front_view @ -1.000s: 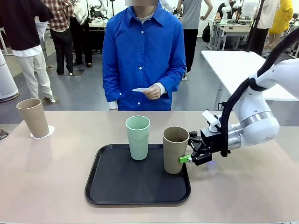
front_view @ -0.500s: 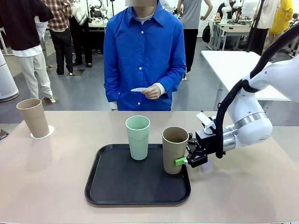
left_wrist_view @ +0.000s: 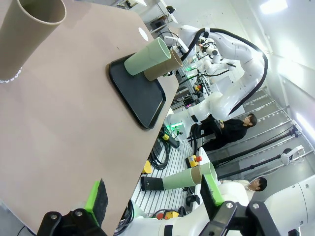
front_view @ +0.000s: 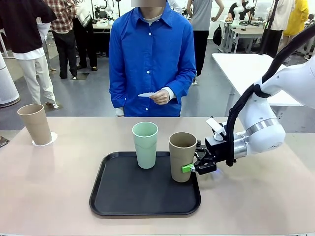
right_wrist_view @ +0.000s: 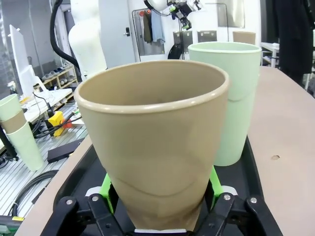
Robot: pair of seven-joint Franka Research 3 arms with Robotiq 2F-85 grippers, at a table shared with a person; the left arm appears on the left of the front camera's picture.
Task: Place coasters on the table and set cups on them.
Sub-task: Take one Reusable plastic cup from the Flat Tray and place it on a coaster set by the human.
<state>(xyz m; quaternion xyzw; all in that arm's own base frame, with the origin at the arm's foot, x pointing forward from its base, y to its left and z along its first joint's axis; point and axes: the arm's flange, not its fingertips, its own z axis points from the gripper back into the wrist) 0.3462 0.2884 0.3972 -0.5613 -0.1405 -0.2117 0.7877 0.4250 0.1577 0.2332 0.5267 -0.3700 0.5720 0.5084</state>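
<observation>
One cup (front_view: 35, 124) on its coaster (front_view: 51, 139), two remaining.
I'm clenching the right tool (front_view: 189, 167) on the tray's (front_view: 118, 196) brown cup (front_view: 182, 156); left tool (left_wrist_view: 155, 194) released.

Coaster (front_view: 52, 137) mostly hidden beneath leftmost cup (front_view: 35, 123)

You have a white table (front_view: 248, 69) on a grey floor (front_view: 88, 101); beyond that table stand more pale desks (front_view: 243, 30).
</observation>
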